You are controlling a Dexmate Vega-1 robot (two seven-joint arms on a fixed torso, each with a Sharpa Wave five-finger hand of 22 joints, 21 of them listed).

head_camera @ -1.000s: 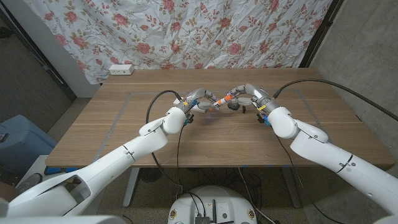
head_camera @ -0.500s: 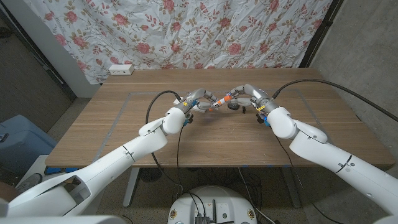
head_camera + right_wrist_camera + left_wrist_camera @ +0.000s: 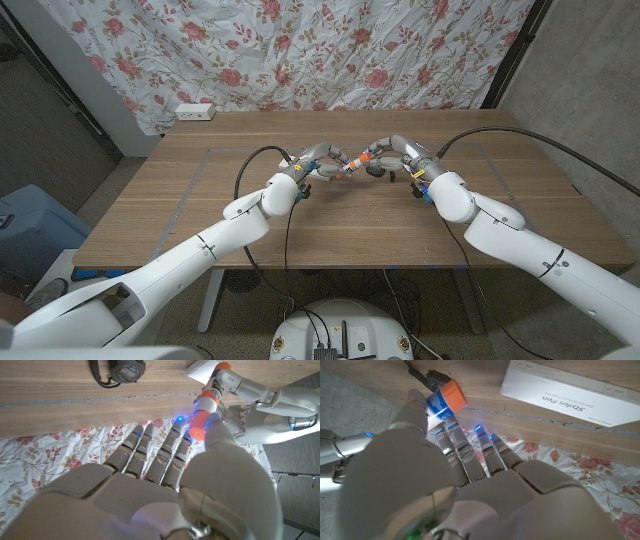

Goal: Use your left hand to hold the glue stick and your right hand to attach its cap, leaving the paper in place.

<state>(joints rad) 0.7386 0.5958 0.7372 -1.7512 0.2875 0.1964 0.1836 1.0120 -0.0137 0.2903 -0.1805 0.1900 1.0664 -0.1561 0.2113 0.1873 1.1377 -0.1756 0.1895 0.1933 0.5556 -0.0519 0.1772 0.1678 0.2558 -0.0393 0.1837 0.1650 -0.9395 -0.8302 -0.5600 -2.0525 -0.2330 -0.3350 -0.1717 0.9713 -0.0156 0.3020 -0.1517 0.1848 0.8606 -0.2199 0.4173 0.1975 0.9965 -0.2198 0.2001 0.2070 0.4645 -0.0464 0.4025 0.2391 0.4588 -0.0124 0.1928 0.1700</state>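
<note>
1. Over the middle of the wooden table (image 3: pixel 180 200), toward its far side, both robot hands meet above the surface, from where I stand.
2. Coming in from the left, the left hand (image 3: pixel 312 162) has its fingers wrapped around the glue stick (image 3: pixel 352 165), which is lifted off the table and points across toward the other hand. From the left wrist view the stick's white and blue body with an orange end pokes out past the fingertips (image 3: pixel 451 430).
3. Just right of that, the cap (image 3: pixel 367 158), orange, sits at the end of the stick, touching it; whether it is fully seated I cannot tell.
4. Further right, the right hand (image 3: pixel 398 156) pinches the cap between thumb and fingers, plain to see in the right wrist view.
5. Beneath and beyond the hands a white box labelled "Stylus Pen" (image 3: pixel 570 395) lies on the table, and a small black stopwatch (image 3: pixel 122 369) lies nearby.
6. Behind the table hangs a floral cloth (image 3: pixel 300 50).
</note>
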